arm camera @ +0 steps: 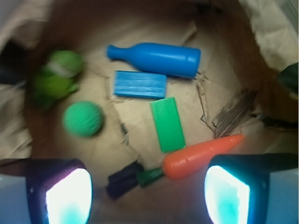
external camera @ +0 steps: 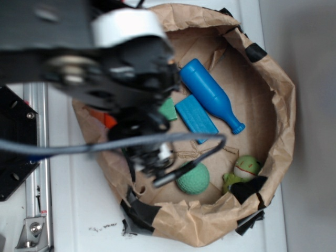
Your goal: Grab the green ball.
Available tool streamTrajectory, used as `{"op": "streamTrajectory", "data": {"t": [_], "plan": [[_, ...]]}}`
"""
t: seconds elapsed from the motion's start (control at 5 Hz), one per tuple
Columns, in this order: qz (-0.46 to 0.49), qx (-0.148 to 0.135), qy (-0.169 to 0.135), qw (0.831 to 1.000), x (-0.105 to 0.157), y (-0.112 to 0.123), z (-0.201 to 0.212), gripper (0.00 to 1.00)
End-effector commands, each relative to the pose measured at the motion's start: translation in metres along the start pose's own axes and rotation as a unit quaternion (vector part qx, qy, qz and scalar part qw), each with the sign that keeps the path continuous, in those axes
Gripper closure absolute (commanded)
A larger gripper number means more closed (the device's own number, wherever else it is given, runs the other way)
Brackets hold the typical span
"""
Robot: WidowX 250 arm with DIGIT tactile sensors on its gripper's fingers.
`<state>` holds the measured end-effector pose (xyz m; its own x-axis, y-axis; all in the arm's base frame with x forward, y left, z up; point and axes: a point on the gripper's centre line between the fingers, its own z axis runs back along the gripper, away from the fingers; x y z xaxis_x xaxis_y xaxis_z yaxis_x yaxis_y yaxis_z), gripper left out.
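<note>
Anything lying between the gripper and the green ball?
Yes. In the wrist view a dark object with a green end separates the green ball from the open gripper.

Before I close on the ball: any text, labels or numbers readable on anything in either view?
None readable.
Green ball, blue bottle, blue block, green block, carrot: no print visible.
Dark marks on the white surface beside the paper bag: too small and blurred to read.

The outside picture is bright, but the robot arm [external camera: 105, 68] close to the camera is fuzzy, and in the wrist picture the green ball [arm camera: 83, 119] looks smeared while both finger pads [arm camera: 69, 198] glow white.
</note>
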<state>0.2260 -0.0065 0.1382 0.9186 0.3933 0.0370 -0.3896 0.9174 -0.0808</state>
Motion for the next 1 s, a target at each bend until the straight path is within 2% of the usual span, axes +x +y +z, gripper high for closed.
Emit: {"op": "streamTrajectory", "data": {"t": [0.0,0.2,0.4,0.6,0.8], "plan": [[0.044,-0.012,0.048,0.998,0.003,-0.037,-0.055,0.00],[0.029,-0.011,0.052,0.998,0.008,-0.061,-0.074,0.00],[-0.021,-0.047,0.049,0.997,0.003,-0.092,-0.096,0.00],[-0.067,-0.085,0.048,0.993,-0.006,-0.117,-0.100,0.00],[-0.101,-0.069,0.041,0.992,-0.006,-0.118,-0.114,0.00]]}}
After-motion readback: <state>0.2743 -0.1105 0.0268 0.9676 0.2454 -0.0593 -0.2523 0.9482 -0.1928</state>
